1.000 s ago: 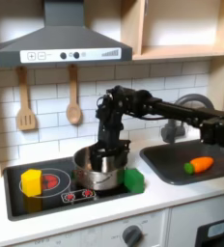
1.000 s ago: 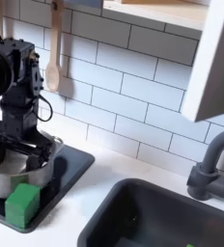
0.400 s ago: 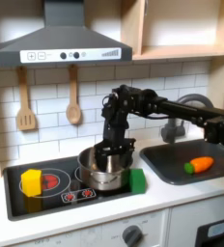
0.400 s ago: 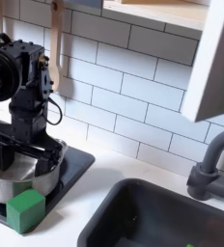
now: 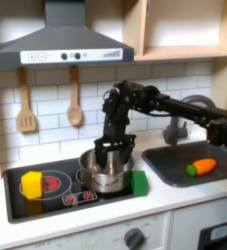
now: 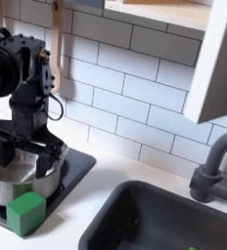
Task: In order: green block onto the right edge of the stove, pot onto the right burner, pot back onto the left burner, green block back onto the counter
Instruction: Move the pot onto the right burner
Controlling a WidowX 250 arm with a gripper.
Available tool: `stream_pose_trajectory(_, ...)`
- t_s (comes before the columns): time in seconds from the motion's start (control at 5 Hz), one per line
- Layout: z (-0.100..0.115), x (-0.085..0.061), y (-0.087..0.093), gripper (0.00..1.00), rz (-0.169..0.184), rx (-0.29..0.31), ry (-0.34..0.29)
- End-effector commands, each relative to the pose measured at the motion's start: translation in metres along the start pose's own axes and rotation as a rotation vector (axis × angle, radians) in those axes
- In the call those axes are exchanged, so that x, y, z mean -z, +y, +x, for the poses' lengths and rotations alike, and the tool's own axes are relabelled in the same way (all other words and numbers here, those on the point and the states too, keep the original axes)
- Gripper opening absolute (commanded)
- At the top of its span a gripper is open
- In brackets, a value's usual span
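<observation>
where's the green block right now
The small bright green block sits on the black stove's right edge in the first exterior view, beside the shiny steel pot.

No words, brand names or numbers can be read in either exterior view. The red control marks along the front edge of the stove (image 5: 78, 198) and the small dark and white dots on the grey range hood (image 5: 59, 56) are too small and blurred to make out.
</observation>
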State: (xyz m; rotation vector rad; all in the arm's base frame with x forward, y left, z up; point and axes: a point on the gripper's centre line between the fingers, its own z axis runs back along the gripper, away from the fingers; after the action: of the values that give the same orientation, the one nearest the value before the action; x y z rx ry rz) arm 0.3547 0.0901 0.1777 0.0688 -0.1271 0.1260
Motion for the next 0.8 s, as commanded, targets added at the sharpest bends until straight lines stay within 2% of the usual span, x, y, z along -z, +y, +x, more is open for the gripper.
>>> stream_pose_trajectory(0.0,0.003,-0.015,0.001,1.00,-0.003,0.012,-0.020)
stream_pose_trajectory(0.2,0.003,-0.012,0.002,1.00,0.002,0.014,-0.004)
stream_pose_trajectory(0.6,0.003,-0.033,-0.005,1.00,-0.009,0.026,-0.031)
